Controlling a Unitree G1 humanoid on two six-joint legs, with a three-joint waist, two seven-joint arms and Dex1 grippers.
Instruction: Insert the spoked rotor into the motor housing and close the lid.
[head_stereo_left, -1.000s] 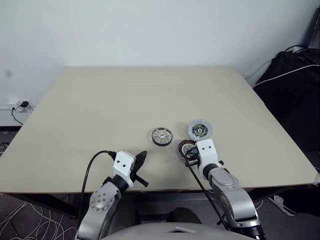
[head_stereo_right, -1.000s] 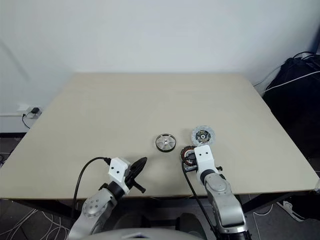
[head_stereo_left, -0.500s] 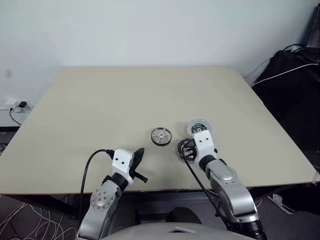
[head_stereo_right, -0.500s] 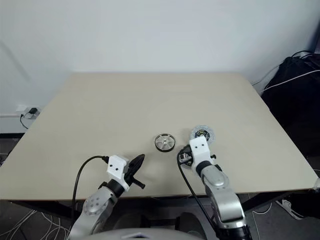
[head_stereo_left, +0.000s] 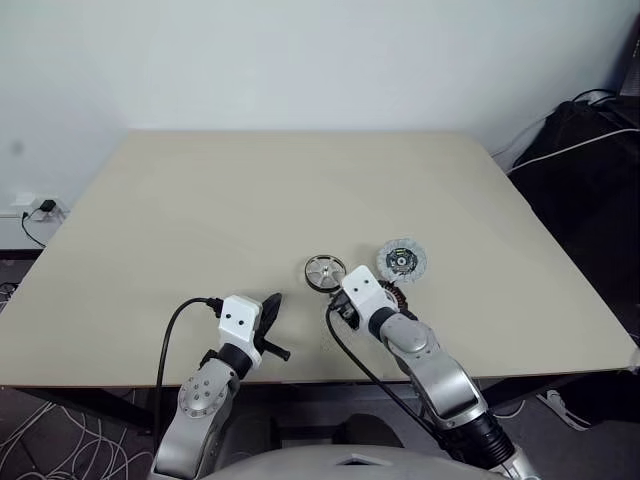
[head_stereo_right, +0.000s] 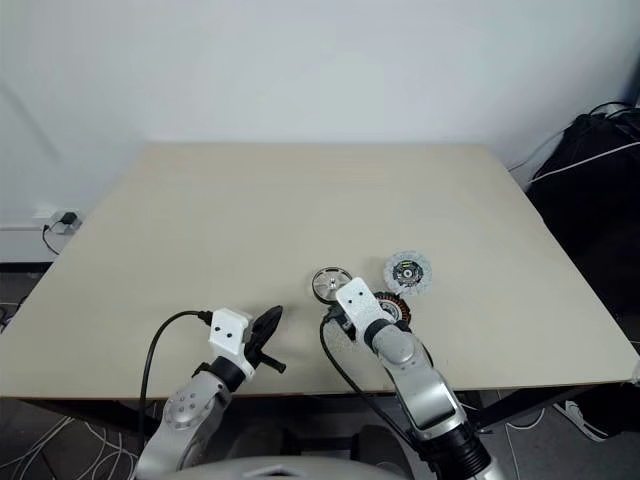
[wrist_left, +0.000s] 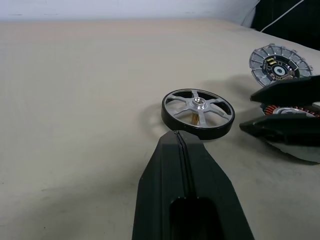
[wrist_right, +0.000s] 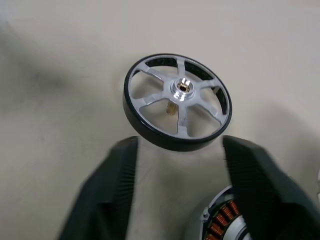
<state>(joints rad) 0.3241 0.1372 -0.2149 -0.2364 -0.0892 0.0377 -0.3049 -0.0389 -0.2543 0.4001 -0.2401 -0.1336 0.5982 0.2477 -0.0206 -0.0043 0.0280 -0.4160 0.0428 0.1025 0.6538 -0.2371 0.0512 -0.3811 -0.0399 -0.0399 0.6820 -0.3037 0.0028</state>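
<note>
Swinging leftward, right gripper (wrist_right: 180, 170) now gapes empty just short of the spoked rotor (head_stereo_left: 325, 271); left gripper (wrist_left: 181, 145) closed, empty, near tabletop (head_stereo_left: 200, 220) front edge.

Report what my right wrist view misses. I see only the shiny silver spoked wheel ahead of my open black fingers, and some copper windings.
Observer: A flat pale grey round lid lies on the table, dark patterned face up, to the right of the wheel.
Operator: Give the left gripper's state.
Observer: The left gripper is shut and empty, pointing at the wheel from its left, apart from it.
Operator: Place the whole housing.
Observer: The round dark motor housing sits just nearer than the lid, right of the wheel.
</note>
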